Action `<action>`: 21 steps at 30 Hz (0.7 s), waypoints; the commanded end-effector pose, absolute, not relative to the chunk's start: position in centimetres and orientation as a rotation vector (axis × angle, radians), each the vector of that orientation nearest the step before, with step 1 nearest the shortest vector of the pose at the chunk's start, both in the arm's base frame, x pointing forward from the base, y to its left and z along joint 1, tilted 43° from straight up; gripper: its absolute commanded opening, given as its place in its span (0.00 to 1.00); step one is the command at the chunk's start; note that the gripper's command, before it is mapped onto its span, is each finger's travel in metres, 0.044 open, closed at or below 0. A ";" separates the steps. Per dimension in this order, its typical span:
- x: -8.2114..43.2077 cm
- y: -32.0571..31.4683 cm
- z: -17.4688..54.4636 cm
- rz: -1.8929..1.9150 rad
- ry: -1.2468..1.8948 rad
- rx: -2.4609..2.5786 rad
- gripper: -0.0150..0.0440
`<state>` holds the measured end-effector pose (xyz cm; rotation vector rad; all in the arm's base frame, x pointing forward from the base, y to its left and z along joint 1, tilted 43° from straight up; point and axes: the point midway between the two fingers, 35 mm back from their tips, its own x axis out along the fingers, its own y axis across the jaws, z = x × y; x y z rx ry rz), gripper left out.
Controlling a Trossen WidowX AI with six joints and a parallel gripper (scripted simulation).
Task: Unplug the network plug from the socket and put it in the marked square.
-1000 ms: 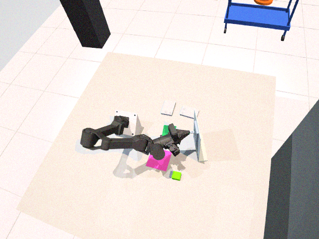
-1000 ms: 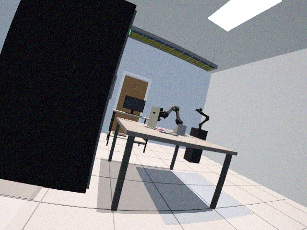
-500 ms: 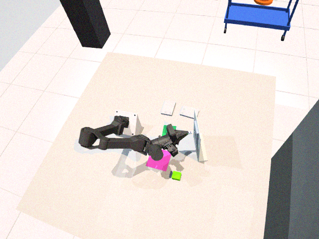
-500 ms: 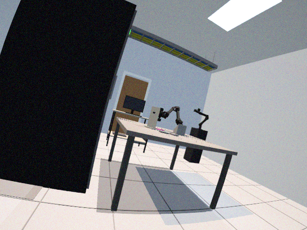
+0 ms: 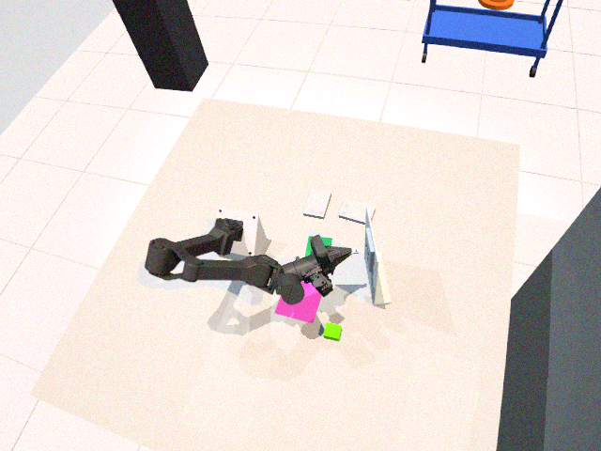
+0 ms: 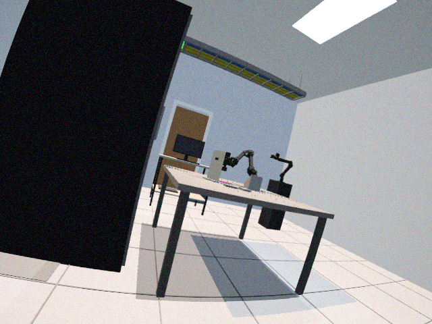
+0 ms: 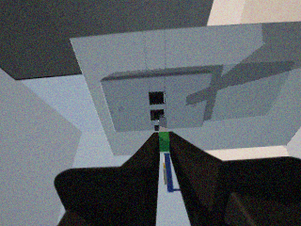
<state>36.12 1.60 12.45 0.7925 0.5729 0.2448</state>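
The plug is a small pale piece at the tips of my end effector, which is clenched on it. It sits just in front of the upright panel and well above the desk. A sliver of space seems to show between plug and panel, so I judge the unlocking done and the pull at least begun — though I can't make out the tab. In the wrist view, 3 dark openings show on the panel's face.

Still left: carrying, lowering, letting go and backing off. 2 flat squares lie below the arm, 1 magenta and 1 green; I can't tell which is meant. A lime block stands near the magenta one, with 2 pale slabs beyond the green. The panel is the closest obstacle — I'd back straight away before descending.
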 end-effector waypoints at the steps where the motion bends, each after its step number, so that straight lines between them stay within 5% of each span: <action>1: 35.8 1.5 12.4 0.247 0.577 0.790 0.25; 21: 34.9 1.2 12.8 0.246 0.577 0.790 0.25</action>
